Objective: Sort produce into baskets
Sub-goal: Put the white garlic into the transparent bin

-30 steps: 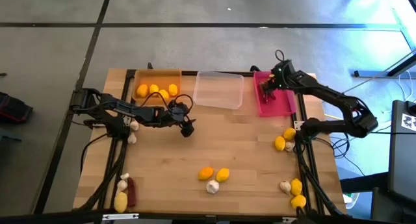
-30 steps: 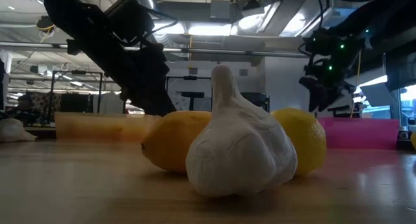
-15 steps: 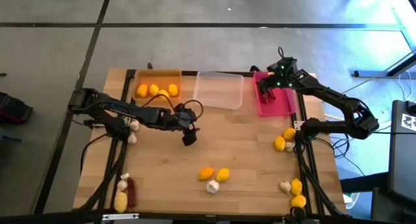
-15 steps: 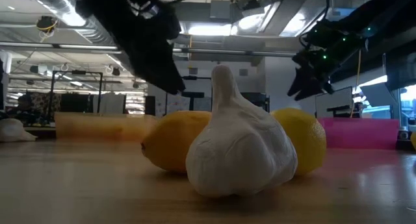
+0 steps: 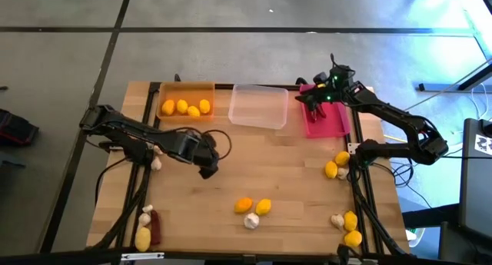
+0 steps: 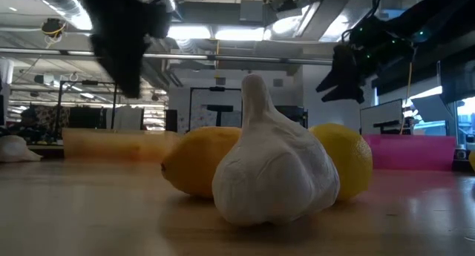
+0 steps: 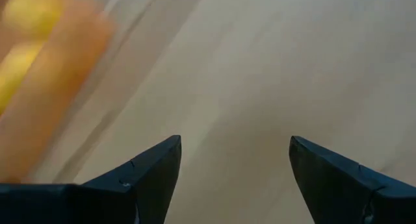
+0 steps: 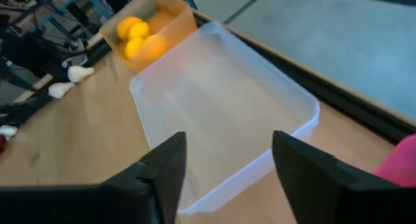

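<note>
1. Left hand [image 5: 206, 171] released, nothing in it, over bare bench [image 5: 292, 180] below the orange tray [image 5: 185, 101].
2. Right hand [image 5: 306, 99] released, empty, above the pink tray [image 5: 327, 125], facing the clear tray [image 5: 259, 106].
3. Four lemons [image 5: 187, 107] sit in the orange tray; one more lemon, an orange-coloured fruit and a garlic bulb [image 5: 250, 220] lie mid-bench.

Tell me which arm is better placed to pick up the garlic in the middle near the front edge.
Probably left. Its open, empty tool hovers over bare table nearer the garlic. The right tool is far off, above the pink tray.
</note>
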Robot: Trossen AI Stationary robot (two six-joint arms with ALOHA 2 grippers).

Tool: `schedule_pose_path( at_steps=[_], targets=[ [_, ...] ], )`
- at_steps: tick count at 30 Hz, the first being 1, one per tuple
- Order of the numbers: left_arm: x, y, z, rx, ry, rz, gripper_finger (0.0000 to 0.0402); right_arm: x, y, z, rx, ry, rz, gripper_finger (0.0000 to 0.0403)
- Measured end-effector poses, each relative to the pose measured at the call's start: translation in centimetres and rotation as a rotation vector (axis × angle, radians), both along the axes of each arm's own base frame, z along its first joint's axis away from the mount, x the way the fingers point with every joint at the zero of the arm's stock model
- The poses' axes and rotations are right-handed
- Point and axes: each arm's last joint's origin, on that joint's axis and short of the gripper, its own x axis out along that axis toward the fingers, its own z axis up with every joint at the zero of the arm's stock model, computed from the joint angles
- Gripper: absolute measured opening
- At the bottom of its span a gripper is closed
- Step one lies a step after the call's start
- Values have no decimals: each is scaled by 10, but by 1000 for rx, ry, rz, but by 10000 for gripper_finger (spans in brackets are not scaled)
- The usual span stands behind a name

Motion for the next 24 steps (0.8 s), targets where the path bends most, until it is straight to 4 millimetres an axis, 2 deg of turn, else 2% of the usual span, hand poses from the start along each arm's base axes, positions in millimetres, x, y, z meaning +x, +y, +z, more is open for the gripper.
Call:
schedule_pose_path(
  at_steps=[4,8,13,18,24],
  targets=[
    [-18,8,-1,-16,134,199,280,1,-1,2,-4,-17,-20,281],
    [-24,24,-7,-106,224,331,280,1,-1,2,-7,-20,-18,311],
    [-25,53,-22,-177,340,428,280,1,-1,1,7,-18,-8,316],
    [-28,81,-38,-202,537,509,280,0,0,0,17,-13,-5,317],
    [-27,108,-59,-268,681,514,280,0,0,0,18,-13,-4,317]
  ],
)
